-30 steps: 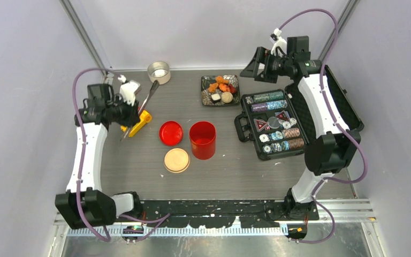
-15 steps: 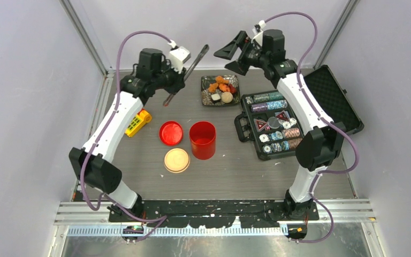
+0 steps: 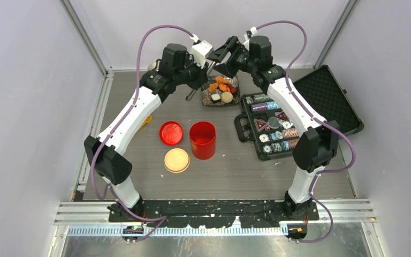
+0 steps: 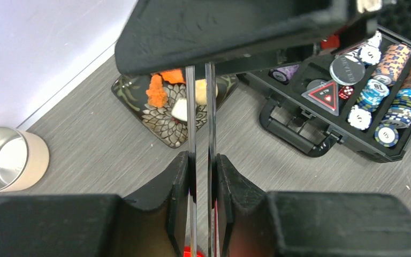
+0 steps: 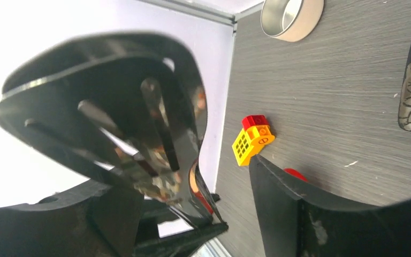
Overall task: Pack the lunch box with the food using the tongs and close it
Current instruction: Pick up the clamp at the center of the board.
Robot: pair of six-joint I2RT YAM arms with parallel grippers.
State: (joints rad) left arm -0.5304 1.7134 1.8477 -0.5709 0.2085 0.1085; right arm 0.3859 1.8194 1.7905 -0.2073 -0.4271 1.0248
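My left gripper (image 3: 203, 71) is shut on the thin silver tongs (image 3: 192, 93) at the back of the table, and both slim arms run between its fingers (image 4: 179, 176). The tongs (image 4: 191, 107) point up over the food (image 3: 222, 85), orange and pale bits on a dark plate (image 4: 163, 126). My right gripper (image 3: 219, 53) is open around the tongs' upper shiny end (image 5: 174, 155), with a gap left to one finger (image 5: 299, 214). The open red canister (image 3: 203, 140) stands mid-table with its red lid (image 3: 170, 133) and a beige disc lid (image 3: 177, 159) lying beside it. The cream tub (image 4: 8, 159) sits at the back left.
An open black poker-chip case (image 3: 273, 126) fills the right side, close to the plate. A yellow-and-red toy block (image 5: 252, 138) lies on the left, partly under my left arm. Purple cables loop above both wrists, and walls close in the back and sides.
My left arm swung the tongs from the left side to the back centre above the plate. My right gripper moved left to meet the tongs' top end, and its jaws have narrowed.
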